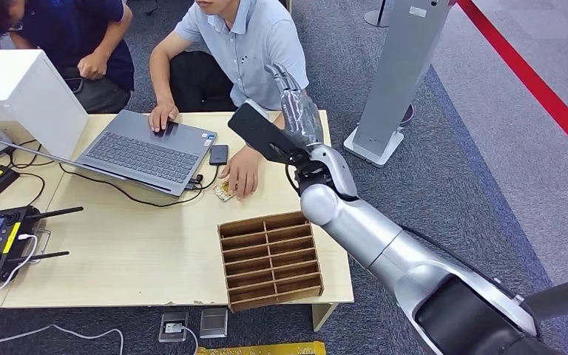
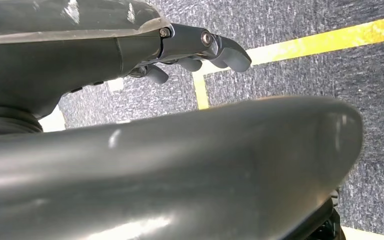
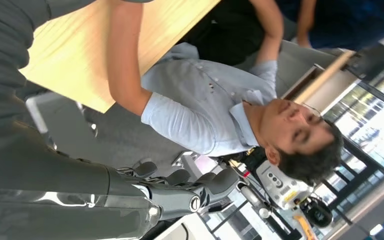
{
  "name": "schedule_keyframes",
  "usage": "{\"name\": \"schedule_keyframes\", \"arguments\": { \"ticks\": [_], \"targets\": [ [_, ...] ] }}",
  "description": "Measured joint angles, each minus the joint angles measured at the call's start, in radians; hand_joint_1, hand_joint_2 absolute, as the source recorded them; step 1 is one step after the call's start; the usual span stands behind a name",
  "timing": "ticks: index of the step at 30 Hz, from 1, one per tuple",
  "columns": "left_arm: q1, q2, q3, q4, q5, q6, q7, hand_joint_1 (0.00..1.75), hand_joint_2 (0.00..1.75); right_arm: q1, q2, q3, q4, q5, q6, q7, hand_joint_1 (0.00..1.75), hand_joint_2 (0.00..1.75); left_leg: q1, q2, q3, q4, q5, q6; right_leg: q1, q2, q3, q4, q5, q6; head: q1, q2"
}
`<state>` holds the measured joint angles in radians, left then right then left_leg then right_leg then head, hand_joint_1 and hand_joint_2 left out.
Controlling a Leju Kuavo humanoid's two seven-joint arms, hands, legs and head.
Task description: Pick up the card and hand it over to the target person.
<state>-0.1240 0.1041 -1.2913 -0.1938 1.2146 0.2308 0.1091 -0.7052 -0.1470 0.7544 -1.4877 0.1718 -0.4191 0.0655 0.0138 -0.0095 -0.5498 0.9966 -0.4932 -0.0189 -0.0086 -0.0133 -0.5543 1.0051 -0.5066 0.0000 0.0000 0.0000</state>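
Wooden table bears a small thin card under the person's hand: light, stiff, best pinched by an edge. Right hand hovers open, empty; left hand open, empty.

A small card, pale with a patterned gold-tinted face, is being shown lying flat on the counter. It is being touched and partly covered by the fingers of the person's hand, which is lying at about 2 o'clock from it. The card is positioned at 11 o'clock from the wooden divider box, apart from it.
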Motion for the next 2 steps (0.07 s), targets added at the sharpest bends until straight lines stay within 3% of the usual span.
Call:
{"name": "schedule_keyframes", "arguments": {
  "ticks": [2],
  "targets": [
    [0.001, 0.000, 0.002, 0.000, 0.002, 0.002, 0.001, 0.00, 0.00, 0.062, -0.015, -0.026, -0.048, -0.031, -0.003, -0.028, 0.00, 1.75, 0.000, 0.000, 0.000, 0.000, 0.000, 0.000, 0.000, 0.000, 0.000, 0.000, 0.000, 0.000, 0.000, 0.000]
  ]
}}
